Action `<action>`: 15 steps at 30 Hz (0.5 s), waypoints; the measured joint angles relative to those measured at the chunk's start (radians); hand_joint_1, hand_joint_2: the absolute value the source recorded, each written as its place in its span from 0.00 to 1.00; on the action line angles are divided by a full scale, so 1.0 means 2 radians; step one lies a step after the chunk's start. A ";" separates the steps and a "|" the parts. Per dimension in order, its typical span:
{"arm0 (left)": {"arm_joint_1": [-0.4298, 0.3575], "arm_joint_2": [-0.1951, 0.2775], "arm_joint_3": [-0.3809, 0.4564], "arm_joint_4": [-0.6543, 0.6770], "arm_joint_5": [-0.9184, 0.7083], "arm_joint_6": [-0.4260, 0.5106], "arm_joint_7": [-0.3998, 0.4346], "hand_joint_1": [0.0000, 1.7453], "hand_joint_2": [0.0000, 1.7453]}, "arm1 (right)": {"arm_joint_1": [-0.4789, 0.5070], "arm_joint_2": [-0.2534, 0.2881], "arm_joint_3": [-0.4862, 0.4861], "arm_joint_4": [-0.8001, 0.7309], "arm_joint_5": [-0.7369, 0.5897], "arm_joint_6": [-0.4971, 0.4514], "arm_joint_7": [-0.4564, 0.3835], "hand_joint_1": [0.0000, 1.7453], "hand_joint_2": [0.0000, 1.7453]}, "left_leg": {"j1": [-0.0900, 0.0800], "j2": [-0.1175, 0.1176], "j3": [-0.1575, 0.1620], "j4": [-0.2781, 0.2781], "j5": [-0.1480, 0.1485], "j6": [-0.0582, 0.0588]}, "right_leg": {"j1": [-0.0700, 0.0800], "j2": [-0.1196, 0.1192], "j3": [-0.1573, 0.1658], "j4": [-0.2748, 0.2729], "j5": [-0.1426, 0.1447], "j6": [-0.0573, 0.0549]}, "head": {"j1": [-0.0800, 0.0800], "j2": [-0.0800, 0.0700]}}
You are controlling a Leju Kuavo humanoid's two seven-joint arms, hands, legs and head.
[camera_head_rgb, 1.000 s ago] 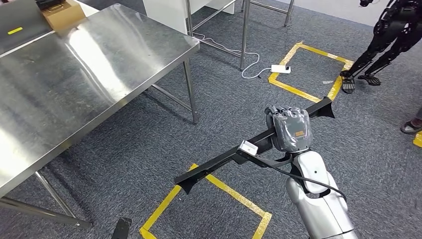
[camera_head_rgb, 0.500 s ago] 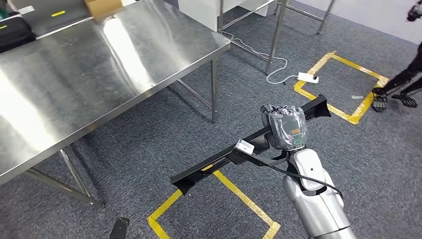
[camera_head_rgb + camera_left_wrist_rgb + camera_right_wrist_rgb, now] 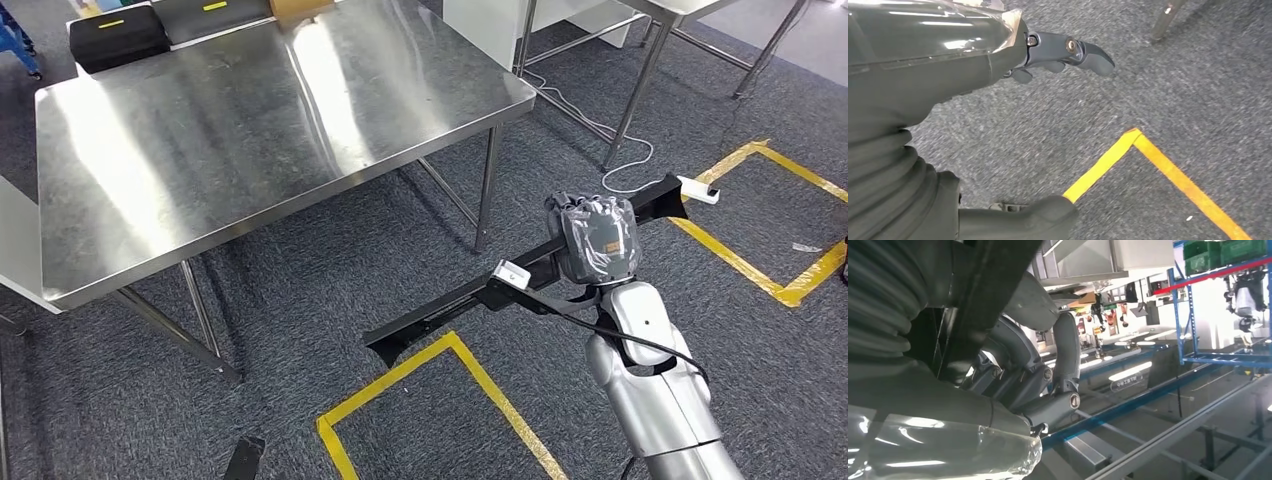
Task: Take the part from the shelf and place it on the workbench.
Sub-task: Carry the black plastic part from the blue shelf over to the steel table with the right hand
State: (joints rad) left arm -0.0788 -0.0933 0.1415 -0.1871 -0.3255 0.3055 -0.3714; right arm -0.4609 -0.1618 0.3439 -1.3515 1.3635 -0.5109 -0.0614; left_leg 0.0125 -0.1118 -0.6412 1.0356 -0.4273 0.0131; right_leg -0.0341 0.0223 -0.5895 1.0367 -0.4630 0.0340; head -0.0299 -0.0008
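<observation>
long black part held in the air beside the steel workbench

the robot's right hand (image 3: 597, 245) has its fingers wrapped round a long, flat black bar-shaped part (image 3: 450, 305), gripping it toward its far end. the part runs slantwise above the grey carpet (image 3: 300, 300), one end low over the corner of a yellow tape square (image 3: 440, 350) on the floor, the other end past the hand, near a white power strip (image 3: 700, 190) that lies on the carpet. a small white camera (image 3: 512, 275) sits on the robot's wrist bracket just beside the hand. the part is clear of the workbench and touches nothing but the hand.

the bare, shiny stainless steel workbench (image 3: 250, 130) stands to the left of the part, well apart from it. a black case (image 3: 120, 38) lies at its far edge.

in the left wrist view the left hand (image 3: 1068, 50) hangs over the carpet and a line of yellow tape, holding nothing, its fingers loosely spread and its thumb set apart from them.

in the right wrist view the dark fingers (image 3: 1065, 355) are curled around the black part, with blue shelving (image 3: 1218, 315) behind.
</observation>
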 joint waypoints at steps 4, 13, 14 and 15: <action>-0.002 0.000 0.000 0.000 -0.008 -0.002 0.002 0.00 1.00 | -0.036 -0.002 0.000 0.022 -0.015 0.022 -0.015 1.00 1.00 | 0.000 0.051 -0.055 0.107 -0.049 -0.007 | 0.003 -0.019 0.001 -0.001 -0.001 -0.009 | -0.006 0.000; -0.008 0.002 0.000 0.000 -0.017 -0.005 0.007 0.00 1.00 | -0.160 0.007 0.009 0.128 -0.037 0.041 -0.055 1.00 1.00 | -0.018 0.092 -0.007 -0.004 0.008 0.023 | 0.015 -0.068 0.009 -0.005 -0.008 -0.009 | -0.005 0.000; -0.008 0.002 0.000 0.000 -0.017 -0.005 0.007 0.00 1.00 | -0.167 0.010 0.013 0.136 -0.035 0.041 -0.055 1.00 1.00 | -0.017 0.086 -0.005 -0.008 0.010 0.024 | 0.016 -0.071 0.009 -0.005 -0.009 -0.008 | -0.005 0.000; -0.008 0.002 0.000 -0.001 -0.018 -0.005 0.007 0.00 1.00 | -0.175 0.013 0.016 0.143 -0.034 0.042 -0.054 1.00 1.00 | -0.015 0.080 -0.002 -0.013 0.013 0.024 | 0.016 -0.066 0.009 -0.002 -0.012 -0.006 | -0.005 0.000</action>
State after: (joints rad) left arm -0.0956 -0.0902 0.1414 -0.1882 -0.3609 0.2956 -0.3577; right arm -0.8104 -0.1361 0.3759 -1.0648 1.2958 -0.4270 -0.1703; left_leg -0.0182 0.0475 -0.6456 1.0091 -0.4012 0.0619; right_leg -0.0012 -0.1093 -0.5720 1.0325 -0.4862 0.0220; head -0.0395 -0.0008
